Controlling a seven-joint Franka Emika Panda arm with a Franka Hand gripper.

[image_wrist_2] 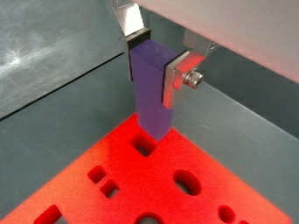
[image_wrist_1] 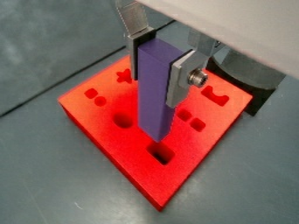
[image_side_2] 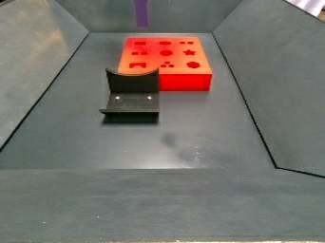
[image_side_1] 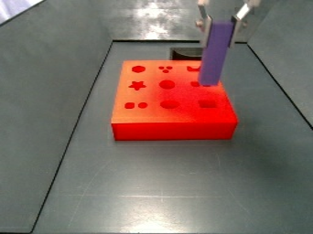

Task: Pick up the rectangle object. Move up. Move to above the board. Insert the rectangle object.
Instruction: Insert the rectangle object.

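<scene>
Gripper (image_wrist_1: 162, 63) of mine is clamped on the upper end of the purple block (image_wrist_1: 156, 92), which hangs upright over the red board (image_wrist_1: 111, 131) at frame centre and seems stiff, light, smooth-sided.

A purple rectangle object (image_wrist_1: 156, 86) sits between the silver plates of the tool (image_wrist_1: 162, 63) above the bright red-orange board (image_side_1: 171, 108) with darker red cutouts, beside a black fixture (image_side_2: 131, 96) on the dull grey worktop (image_side_2: 165, 142).
</scene>
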